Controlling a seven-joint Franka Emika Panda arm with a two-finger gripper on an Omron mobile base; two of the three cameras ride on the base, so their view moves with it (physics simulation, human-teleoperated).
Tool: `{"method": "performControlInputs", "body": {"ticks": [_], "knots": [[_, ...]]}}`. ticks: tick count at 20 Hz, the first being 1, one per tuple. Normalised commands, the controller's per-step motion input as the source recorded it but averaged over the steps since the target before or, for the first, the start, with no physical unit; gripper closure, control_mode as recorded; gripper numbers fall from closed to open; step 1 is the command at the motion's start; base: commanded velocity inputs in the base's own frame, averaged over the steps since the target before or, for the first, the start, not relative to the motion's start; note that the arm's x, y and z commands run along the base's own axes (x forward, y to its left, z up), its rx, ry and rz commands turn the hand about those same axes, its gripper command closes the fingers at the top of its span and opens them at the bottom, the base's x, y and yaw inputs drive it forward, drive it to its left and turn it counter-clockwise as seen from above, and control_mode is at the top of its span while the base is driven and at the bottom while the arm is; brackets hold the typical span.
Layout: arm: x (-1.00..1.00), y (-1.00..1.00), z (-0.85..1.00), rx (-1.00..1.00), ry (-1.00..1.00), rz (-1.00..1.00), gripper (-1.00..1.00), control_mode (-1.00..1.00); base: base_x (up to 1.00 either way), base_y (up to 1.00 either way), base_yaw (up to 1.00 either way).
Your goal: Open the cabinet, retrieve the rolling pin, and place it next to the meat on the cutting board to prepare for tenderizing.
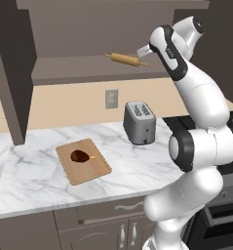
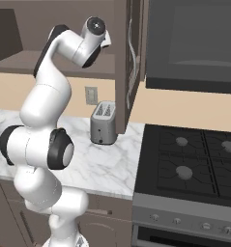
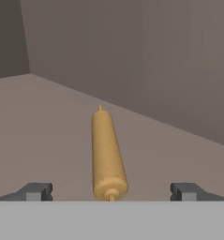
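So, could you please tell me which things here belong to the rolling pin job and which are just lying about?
Part of the job:
cabinet, open
rolling pin on its shelf
open gripper facing it
cutting board
meat

Just lying about:
toaster
stove
wall outlet

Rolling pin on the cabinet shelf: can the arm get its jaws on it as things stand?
Probably yes. The cabinet doors stand open, the rolling pin lies alone on the shelf, and the gripper faces it end-on with the jaws wide apart either side, nothing between.
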Motion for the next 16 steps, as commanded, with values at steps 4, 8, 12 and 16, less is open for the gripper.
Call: {"method": "performControlInputs", "body": {"ticks": [4,8,12,16], "knots": [[0.00,0.00,-0.09,-0.01,0.00,0.00,-1.00,-1.00,0.00,0.00,0.00],[0.00,0.01,-0.11,-0.01,0.00,0.00,-1.00,-1.00,0.00,0.00,0.00],[0.00,0.05,-0.14,-0.02,0.00,0.00,-1.00,-1.00,0.00,0.00,0.00],[0.00,0.08,-0.10,-0.02,0.00,0.00,-1.00,-1.00,0.00,0.00,0.00]]}}
